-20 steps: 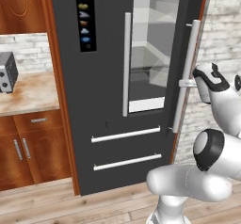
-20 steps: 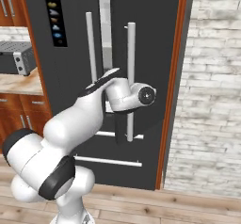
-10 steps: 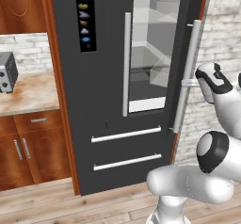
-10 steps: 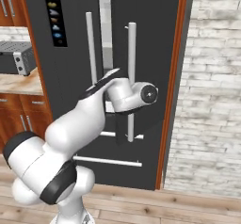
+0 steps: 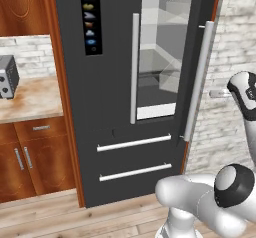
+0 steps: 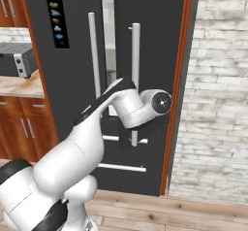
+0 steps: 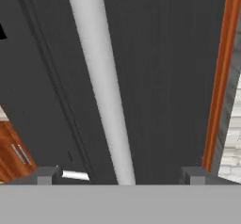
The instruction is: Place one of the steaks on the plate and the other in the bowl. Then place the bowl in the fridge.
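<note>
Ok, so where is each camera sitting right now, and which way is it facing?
Left base view: behind the arm, to its left, facing the fridge with its right door ajar; arm at lower right.
Right base view: behind, to its right, facing the same fridge; arm rises from lower left.
Hand view: on the hand, looking along the open gripper at the door handle, which runs in front of its fingertips.
All three share that handle.

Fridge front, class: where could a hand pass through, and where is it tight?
The fridge has its right door ajar: an open gap between the two long handles, shelves beyond. Tight at the right handle, where the open fingers face it.
</note>
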